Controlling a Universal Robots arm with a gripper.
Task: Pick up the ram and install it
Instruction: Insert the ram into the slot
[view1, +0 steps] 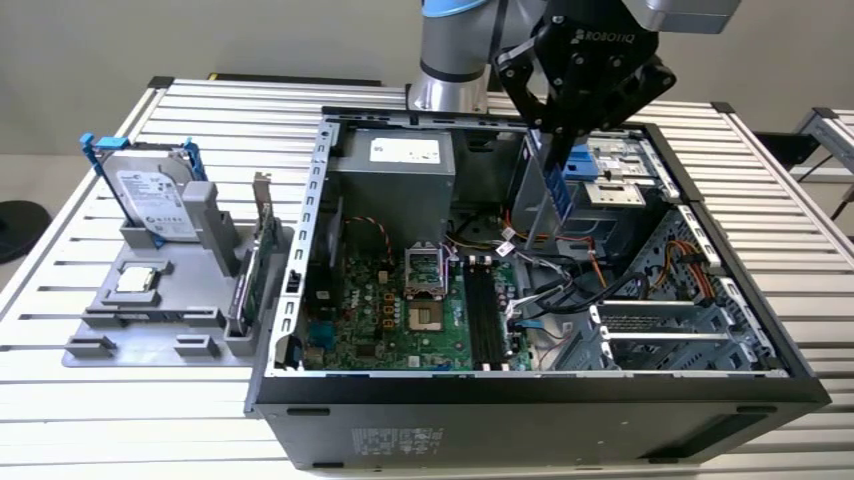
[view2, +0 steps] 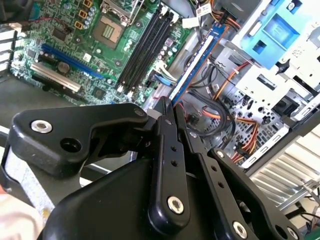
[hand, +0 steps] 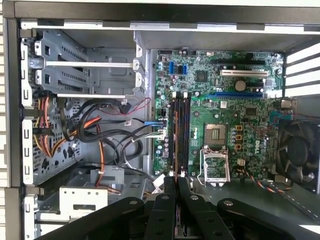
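Ram (view1: 559, 190) hangs edge-down, clamped in my gripper (view1: 554, 132) above the open case (view1: 534, 400). I judge it's held parallel to the memory slots (view1: 483, 320) for straight seating.

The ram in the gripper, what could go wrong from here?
The ram hangs from the gripper, pinched at its upper end only, so it could tilt or slip on contact. Loose cables lie close beside the memory slots and could snag it. Any offset from a slot might jam it or stress the motherboard.
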